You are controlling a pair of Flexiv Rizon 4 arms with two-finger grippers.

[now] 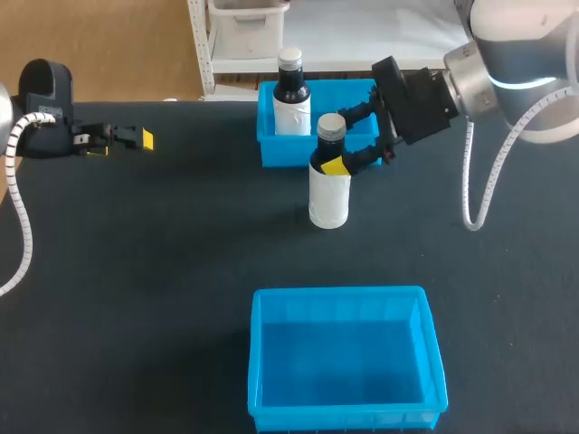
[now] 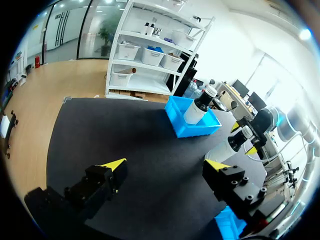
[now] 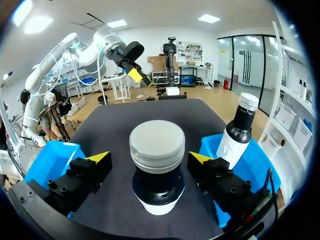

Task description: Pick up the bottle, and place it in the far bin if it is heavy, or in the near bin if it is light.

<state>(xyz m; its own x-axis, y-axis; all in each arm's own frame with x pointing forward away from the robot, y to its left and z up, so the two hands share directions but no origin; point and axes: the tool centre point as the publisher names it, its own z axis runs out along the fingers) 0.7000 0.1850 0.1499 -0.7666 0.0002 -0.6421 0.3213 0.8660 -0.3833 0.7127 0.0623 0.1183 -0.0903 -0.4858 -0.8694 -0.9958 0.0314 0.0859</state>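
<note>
A white bottle point(image 1: 329, 192) with a dark neck and silver cap stands upright on the black table, just in front of the far bin point(image 1: 269, 145). My right gripper point(image 1: 336, 142) is open, with one yellow-tipped finger on each side of the bottle's neck. In the right wrist view the bottle point(image 3: 157, 145) sits between the fingers point(image 3: 97, 159) with a small gap on both sides. My left gripper point(image 1: 122, 143) hangs open over the table's far left, with nothing between its fingers point(image 2: 112, 166).
A second bottle point(image 1: 291, 95) stands in the far bin. The blue near bin point(image 1: 344, 295) lies at the table's front, directly below the standing bottle in the head view, with nothing in it.
</note>
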